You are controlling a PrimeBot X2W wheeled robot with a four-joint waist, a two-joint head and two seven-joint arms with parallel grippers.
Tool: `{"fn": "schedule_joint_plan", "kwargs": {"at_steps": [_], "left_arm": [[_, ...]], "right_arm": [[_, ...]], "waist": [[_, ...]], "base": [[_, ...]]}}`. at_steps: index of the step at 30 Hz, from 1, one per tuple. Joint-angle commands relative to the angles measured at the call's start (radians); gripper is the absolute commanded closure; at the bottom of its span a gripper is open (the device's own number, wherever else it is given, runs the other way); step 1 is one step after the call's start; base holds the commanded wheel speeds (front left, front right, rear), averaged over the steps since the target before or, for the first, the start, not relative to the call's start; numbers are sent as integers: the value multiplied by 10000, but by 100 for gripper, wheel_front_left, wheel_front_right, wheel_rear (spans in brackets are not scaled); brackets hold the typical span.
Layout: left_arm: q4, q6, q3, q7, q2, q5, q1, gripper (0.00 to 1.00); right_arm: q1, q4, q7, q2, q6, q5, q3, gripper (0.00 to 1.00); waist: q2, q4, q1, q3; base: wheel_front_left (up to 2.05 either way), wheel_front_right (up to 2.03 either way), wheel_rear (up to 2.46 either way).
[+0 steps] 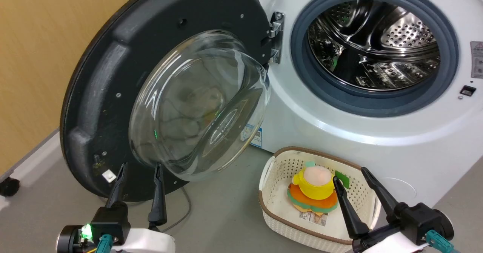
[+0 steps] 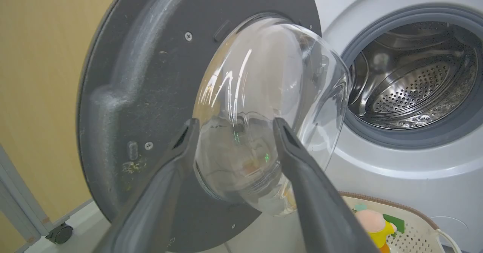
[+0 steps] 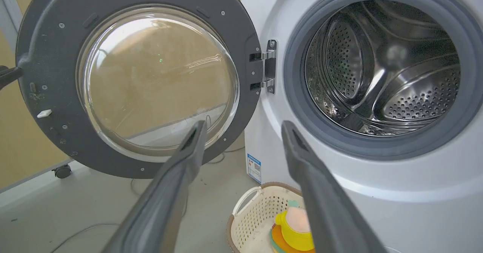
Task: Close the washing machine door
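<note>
Door: the door (image 1: 109, 75) stands wide open, swung out to the left of the machine (image 1: 339, 136) on its hinge (image 1: 276, 34), glass bowl bulging toward the robot.
Opening: the drum (image 1: 377, 45) is fully exposed.
Left end effector (image 1: 140, 166): fingers apart, empty, near the door's lower rim; whether it touches cannot be told.
Right end effector (image 1: 350, 174): fingers apart, empty, above the basket (image 1: 269, 211) holding a toy (image 1: 315, 187).
Progress: apparently none yet; the whole swing shut and the latching are left.

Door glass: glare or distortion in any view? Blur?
Head view: white streaks and a green dot glare on the washing machine door glass, warping what's behind. Left wrist view: stronger streaks on the glass; left gripper looks soft up close. Right wrist view: glass mostly clear, drum shows bright specular spots.
</note>
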Motion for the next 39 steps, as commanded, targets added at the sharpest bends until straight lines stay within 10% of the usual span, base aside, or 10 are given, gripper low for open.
{"fn": "schedule_joint_plan", "kwargs": {"at_steps": [1,39], "left_arm": [[-71,66,-29,-126,1,4,138,0],[-294,303,-122,-745,0,20,342,0]], "right_arm": [[-139,37,-120,-69,6,114,61,0],[-167,163,-740,-259,8,611,686,0]], "waist": [[0,103,0,5],[0,1323,-1,-17]], "base": [[0,0,0],[0,0,0]]}}
